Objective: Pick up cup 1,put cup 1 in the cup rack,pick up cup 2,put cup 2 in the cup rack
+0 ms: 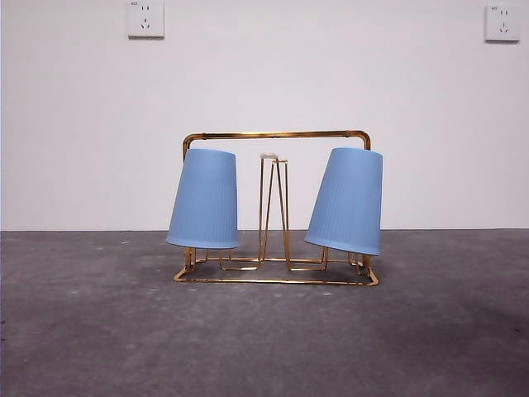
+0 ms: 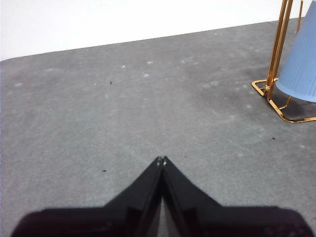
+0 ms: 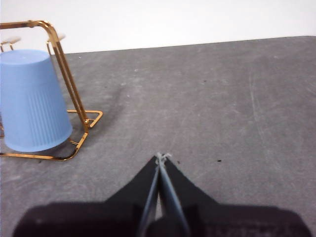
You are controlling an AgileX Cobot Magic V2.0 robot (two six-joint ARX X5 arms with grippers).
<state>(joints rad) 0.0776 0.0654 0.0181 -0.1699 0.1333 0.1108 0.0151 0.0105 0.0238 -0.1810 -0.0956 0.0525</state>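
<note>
Both blue ribbed cups already hang upside down on the gold wire cup rack [image 1: 276, 207], which stands on the grey table [image 1: 264, 347] near its far edge, about midway between the side edges. One cup [image 1: 204, 199] sits on a peg at the rack's one end, the other cup [image 1: 346, 201] at the opposite end, each tilted to the same side with its mouth low; the white-tipped middle peg [image 1: 270, 157] is bare. By the look of it, the task is done.

The left gripper [image 2: 161, 160] has its jaws pressed together and holds nothing, over bare table well apart from the rack. The right gripper [image 3: 161, 157] is likewise closed and empty, off the rack's other end.

What could still go wrong, in my judgement: the cups lean on thin pegs (a light wire rack looks easy to shift), so an arm swinging low past either end could knock a cup off or tip the rack.

No brand, label or writing shows on cups or rack. Two white wall sockets [image 1: 145, 18] carry no readable text.
</note>
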